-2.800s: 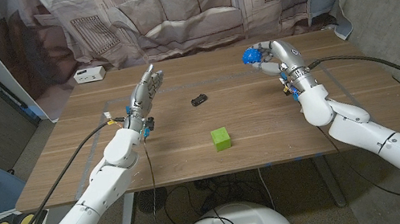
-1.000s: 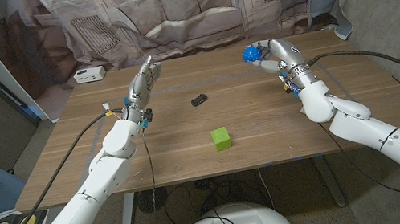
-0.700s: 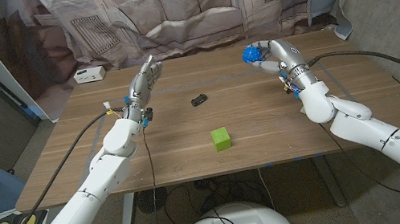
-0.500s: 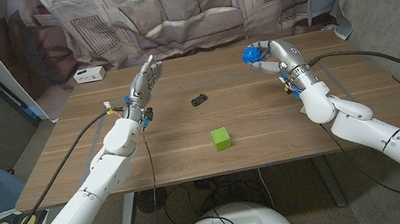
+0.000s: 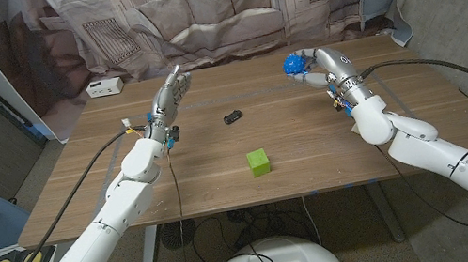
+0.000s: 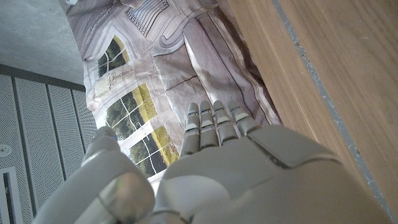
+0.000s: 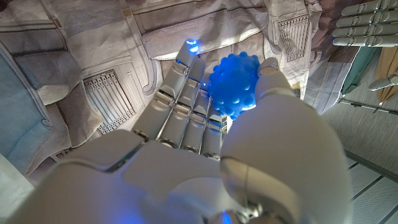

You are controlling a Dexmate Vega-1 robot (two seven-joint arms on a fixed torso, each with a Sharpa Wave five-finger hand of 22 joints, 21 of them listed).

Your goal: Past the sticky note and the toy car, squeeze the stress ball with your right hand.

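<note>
Beyond toy car (image 5: pixel 232 116) – right hand (image 5: pixel 319 66) grips stress ball (image 5: pixel 294 65)

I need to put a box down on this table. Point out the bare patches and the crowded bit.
Bare wood lies along the near edge on both sides of the green cube, and between the toy car and the right hand holding the blue stress ball. The far left corner is tighter: white box, raised left hand.

Soft, even light is falling over the wooden table (image 5: pixel 311 137), casting faint shadows. The stress ball (image 7: pixel 235 84) is glowing saturated blue, tinting nearby fingers (image 7: pixel 186 68).
</note>
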